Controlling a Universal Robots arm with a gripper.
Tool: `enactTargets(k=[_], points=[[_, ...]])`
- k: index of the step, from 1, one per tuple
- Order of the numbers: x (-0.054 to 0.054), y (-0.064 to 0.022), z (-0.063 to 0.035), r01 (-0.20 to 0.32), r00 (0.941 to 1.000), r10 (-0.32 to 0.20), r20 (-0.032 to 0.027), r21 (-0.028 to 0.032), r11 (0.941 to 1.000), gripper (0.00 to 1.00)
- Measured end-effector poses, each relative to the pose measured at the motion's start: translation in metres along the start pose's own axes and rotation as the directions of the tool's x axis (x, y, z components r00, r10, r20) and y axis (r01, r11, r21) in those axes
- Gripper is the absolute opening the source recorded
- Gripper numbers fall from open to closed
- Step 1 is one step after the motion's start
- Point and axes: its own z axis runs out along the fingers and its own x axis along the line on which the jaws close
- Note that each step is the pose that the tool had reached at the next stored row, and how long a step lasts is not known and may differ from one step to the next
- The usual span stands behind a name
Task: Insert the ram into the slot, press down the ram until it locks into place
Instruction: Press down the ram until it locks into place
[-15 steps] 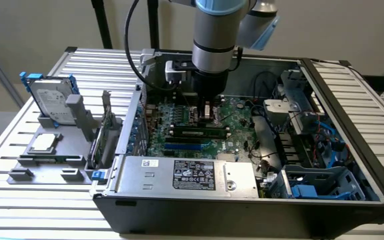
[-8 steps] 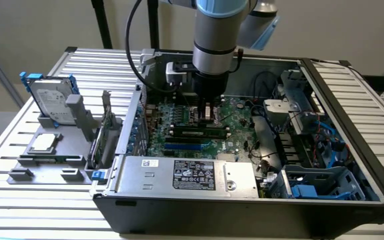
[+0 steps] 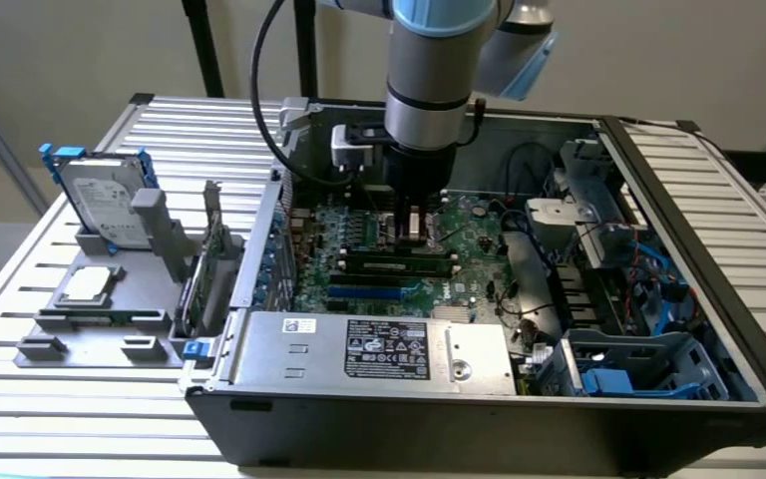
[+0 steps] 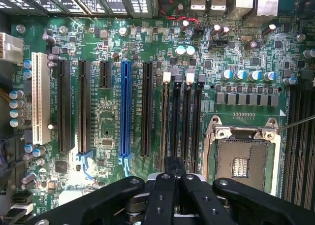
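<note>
Fingers (image 4: 173,173) pressed together above motherboard (image 4: 108,126) inside open case (image 3: 490,419) on slatted table (image 3: 77,399).

The motherboard (image 4: 113,116) is seen as a green lacquered board with a slight sheen. The slot (image 4: 176,121) is moulded in matt black plastic; the neighbouring blue slot (image 4: 125,107) is glossy plastic. The gripper (image 4: 173,185) is finished in smooth black, faintly reflective. The ram (image 3: 401,265) is noted as green board carrying dull dark chips. The case (image 3: 490,419) is matt black metal, and the table (image 3: 64,399) is ribbed bare metal.
</note>
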Motion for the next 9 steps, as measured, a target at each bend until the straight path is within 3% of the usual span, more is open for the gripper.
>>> enactTargets(k=[9], points=[[0.0001, -0.0043, -0.0042, 0.0, 1.0, 0.0, 0.0002, -0.0121, 0.9999, 0.11]])
